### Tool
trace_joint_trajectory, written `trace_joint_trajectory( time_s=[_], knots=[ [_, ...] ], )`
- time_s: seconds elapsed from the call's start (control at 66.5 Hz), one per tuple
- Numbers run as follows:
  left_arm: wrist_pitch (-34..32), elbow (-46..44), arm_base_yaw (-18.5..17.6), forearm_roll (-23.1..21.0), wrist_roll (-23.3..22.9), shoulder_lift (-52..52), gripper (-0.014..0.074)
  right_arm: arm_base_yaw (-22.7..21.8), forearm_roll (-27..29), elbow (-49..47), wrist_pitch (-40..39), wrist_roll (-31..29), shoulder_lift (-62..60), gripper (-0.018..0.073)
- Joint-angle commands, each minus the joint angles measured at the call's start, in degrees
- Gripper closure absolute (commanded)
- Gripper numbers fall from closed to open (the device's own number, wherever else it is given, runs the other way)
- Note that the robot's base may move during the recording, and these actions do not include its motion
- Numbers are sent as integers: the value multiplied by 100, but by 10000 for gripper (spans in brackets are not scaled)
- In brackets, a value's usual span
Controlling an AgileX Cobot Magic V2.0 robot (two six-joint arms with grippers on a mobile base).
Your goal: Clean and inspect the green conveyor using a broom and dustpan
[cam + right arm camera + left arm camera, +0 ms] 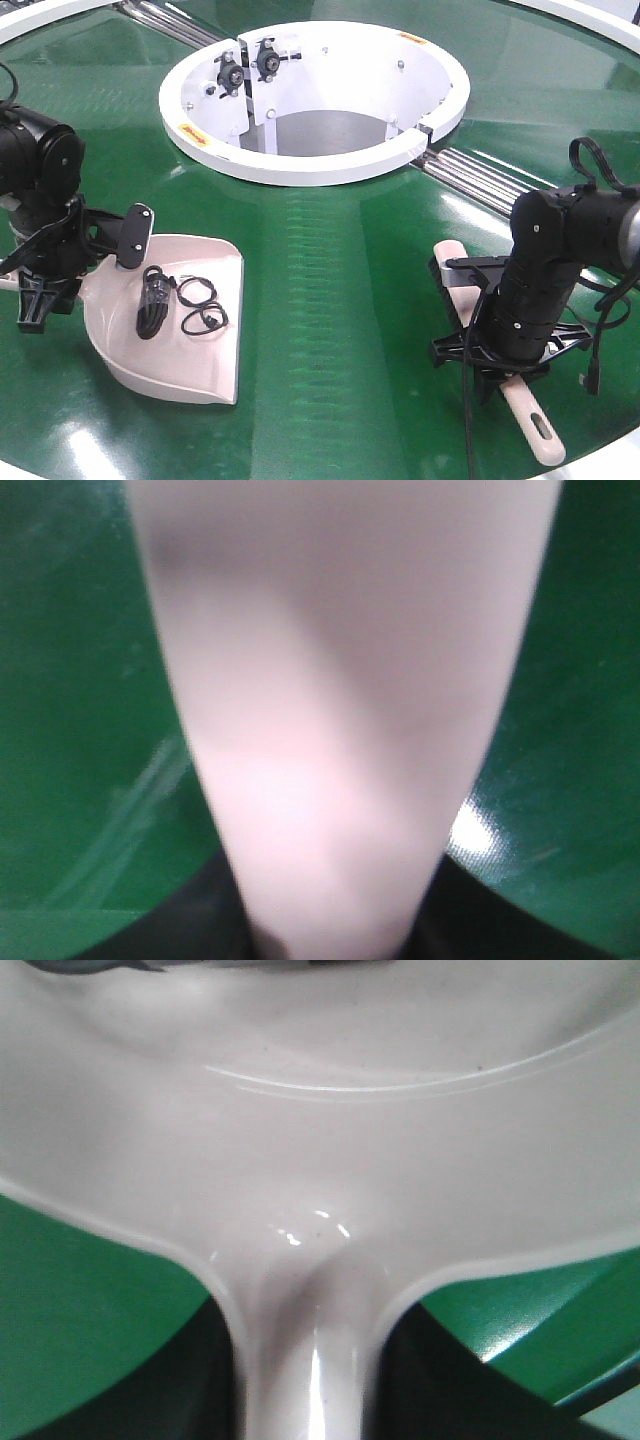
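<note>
Pale pink dustpan (200, 368), slim broom (528, 415), on green conveyor (335, 300)

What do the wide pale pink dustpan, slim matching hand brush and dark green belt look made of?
Pale pink dustpan: moulded plastic by the look, smooth semi-gloss; soft highlights and rounded edges in the left wrist view. Slim brush: seemingly the same plastic, matching colour; finish blurred. Dark green belt: probably coated polymer or rubber, glossy; it mirrors lights.

The green conveyor (330, 300) looks glossy, the dustpan (200, 365) and broom (530, 420) smooth shiny plastic, the roller strips (480, 180) metal.
</note>
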Motion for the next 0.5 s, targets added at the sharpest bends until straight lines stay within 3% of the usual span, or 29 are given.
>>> trace_joint_trajectory(
  time_s=[0.0,0.301,0.481],
  knots=[
    [-31,-143,-66,-37,13,-257,603,-37,-34,-103,-82,-41,-238,561],
    [-25,-143,-66,-68,6,-257,603,-37,-40,-103,66,-4,-238,561],
    [9,-143,-58,-546,-66,-257,599,-37,-45,-103,110,1,-238,554]
  ],
)
